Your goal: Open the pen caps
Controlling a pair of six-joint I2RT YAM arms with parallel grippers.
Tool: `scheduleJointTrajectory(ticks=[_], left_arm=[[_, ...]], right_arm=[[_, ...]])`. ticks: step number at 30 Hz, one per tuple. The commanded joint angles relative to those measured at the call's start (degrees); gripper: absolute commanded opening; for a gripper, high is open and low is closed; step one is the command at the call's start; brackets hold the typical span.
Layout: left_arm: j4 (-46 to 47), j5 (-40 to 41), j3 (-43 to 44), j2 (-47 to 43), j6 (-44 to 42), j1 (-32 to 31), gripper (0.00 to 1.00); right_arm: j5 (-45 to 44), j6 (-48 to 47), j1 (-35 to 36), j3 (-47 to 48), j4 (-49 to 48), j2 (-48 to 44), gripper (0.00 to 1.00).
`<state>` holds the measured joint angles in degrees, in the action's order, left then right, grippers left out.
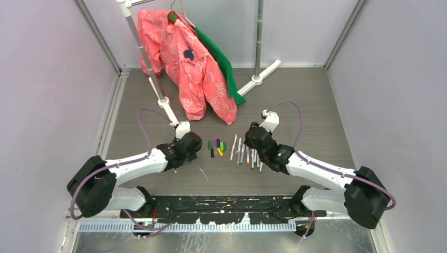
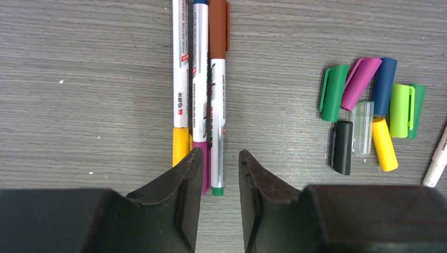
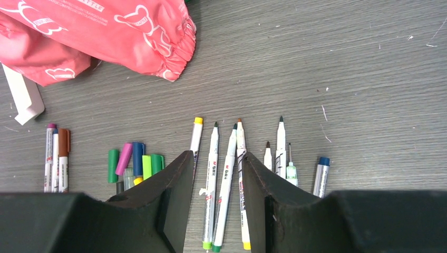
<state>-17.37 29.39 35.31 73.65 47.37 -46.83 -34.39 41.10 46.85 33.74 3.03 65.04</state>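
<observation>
The left gripper (image 2: 220,154) hangs with its jaws parted and nothing between them, just above the near ends of three pens (image 2: 199,79) lying side by side at upper centre. The loose pen caps (image 2: 369,100) sit clustered at the right of that frame. The right gripper (image 3: 216,154) is likewise slack and empty above a row of uncapped pens (image 3: 281,139) at centre. A pink jacket (image 3: 105,31) fills the upper left.
</observation>
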Motion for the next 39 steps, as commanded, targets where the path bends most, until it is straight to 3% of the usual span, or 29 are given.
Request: scheduleJointTrajectory(ticks=[1,39], left_arm=[[5.1,-0.8,-0.6,1.4,-0.7,0.8,0.32],[7.4,-4.6,0.7,11.0,0.8,2.5,0.28]], right_arm=[[-0.5,0.6,-0.2,-0.4,-2.7,0.2,0.45],[-1.4,0.5,-0.2,-0.5,-2.7,-0.4,0.45]])
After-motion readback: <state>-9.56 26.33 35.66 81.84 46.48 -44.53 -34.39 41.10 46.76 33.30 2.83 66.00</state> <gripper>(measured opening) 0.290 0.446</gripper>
